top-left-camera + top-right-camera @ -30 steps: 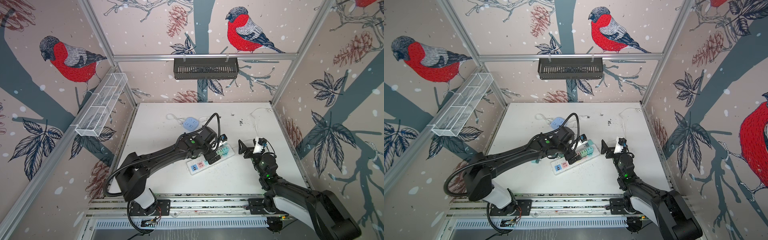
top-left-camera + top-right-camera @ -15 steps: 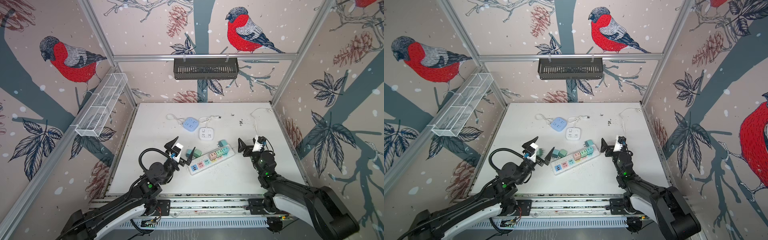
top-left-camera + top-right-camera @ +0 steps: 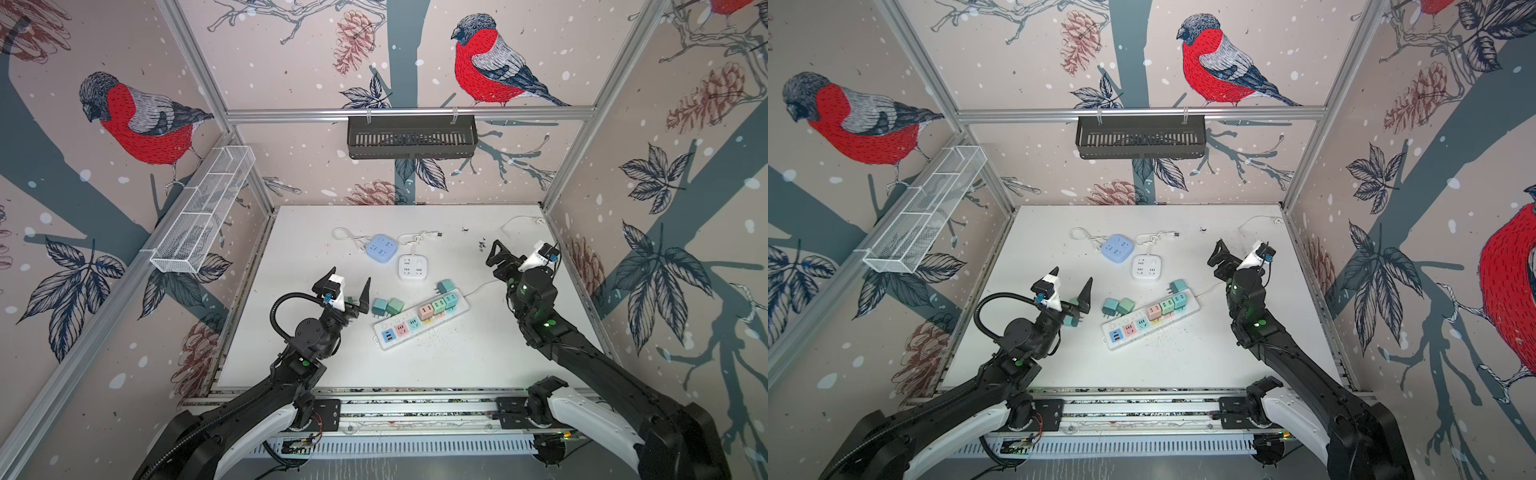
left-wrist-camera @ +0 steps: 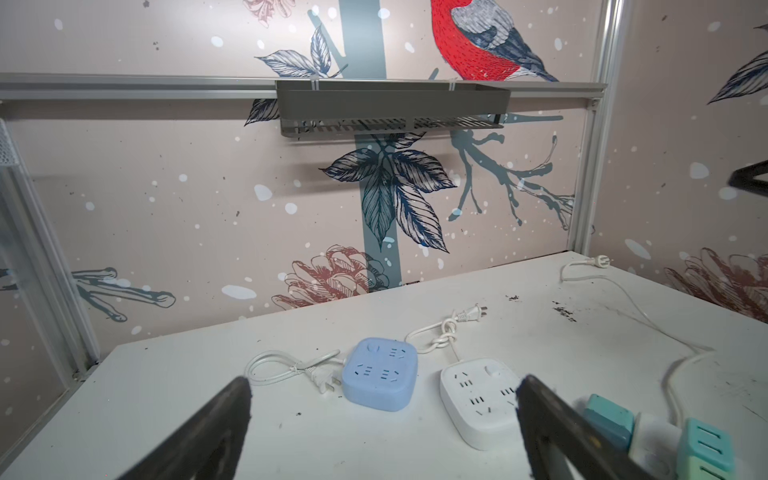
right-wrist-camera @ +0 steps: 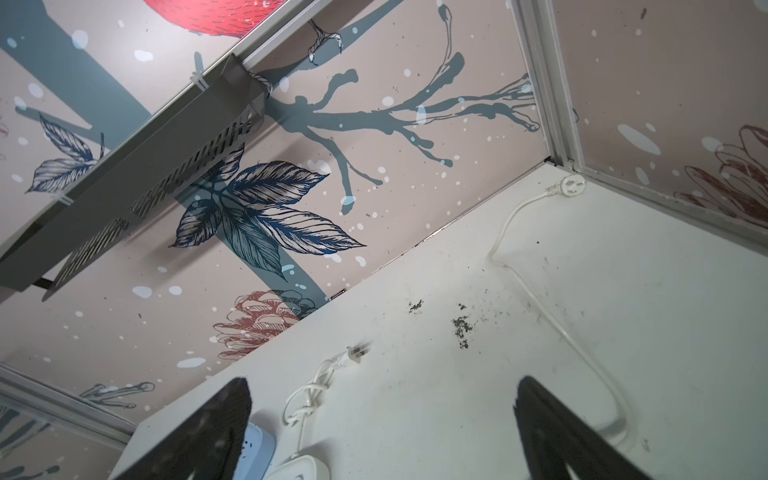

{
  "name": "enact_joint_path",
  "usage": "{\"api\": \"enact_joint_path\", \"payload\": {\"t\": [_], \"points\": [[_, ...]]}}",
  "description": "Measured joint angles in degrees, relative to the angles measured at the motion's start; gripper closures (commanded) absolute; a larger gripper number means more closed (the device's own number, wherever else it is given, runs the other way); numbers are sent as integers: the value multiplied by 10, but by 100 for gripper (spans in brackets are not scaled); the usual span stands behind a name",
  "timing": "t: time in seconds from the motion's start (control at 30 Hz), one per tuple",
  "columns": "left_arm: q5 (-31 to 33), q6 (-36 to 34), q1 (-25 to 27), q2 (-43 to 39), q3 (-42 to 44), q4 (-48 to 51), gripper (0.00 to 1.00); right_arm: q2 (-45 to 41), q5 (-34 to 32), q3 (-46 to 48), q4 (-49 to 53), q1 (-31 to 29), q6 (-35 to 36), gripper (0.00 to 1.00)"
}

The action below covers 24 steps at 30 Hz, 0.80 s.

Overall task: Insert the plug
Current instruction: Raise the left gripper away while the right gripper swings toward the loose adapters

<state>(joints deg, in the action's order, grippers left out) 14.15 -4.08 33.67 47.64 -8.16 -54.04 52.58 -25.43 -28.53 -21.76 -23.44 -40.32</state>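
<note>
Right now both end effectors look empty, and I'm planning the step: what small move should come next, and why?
Probably lower the left end effector onto the loose teal plug lying just beneath it. It and the right end effector stand open, holding nothing; the power strip has free sockets at its end nearer the left arm, and that plug is the closest one.

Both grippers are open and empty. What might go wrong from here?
A loose plug lies partly hidden under the left gripper; a descent may knock it away.
Two more plugs lie side by side; grasping one may push the other.
The power strip lies unheld; pressing may slide it.
</note>
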Motion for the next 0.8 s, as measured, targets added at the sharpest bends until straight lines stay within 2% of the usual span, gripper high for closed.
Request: {"api": "enact_joint_path", "payload": {"t": [0.17,0.27,0.37,0.43,0.53,0.67,0.8], "points": [[22,50,-10,13,-18,17,2,-27,25,-12,71,7,-33,0],[78,93,-10,24,-49,39,2,-33,77,-23,78,14,9,0],[166,158,-11,55,-101,90,2,-37,134,-3,66,0,47,1],[207,197,-12,64,-136,135,2,-28,145,0,66,-33,63,0],[243,250,-12,63,-167,191,2,23,139,-38,71,-102,91,7],[273,266,-12,64,-199,254,2,126,118,-114,86,-180,121,22],[345,267,-15,61,-208,287,2,250,87,-191,118,-257,151,25]]}}
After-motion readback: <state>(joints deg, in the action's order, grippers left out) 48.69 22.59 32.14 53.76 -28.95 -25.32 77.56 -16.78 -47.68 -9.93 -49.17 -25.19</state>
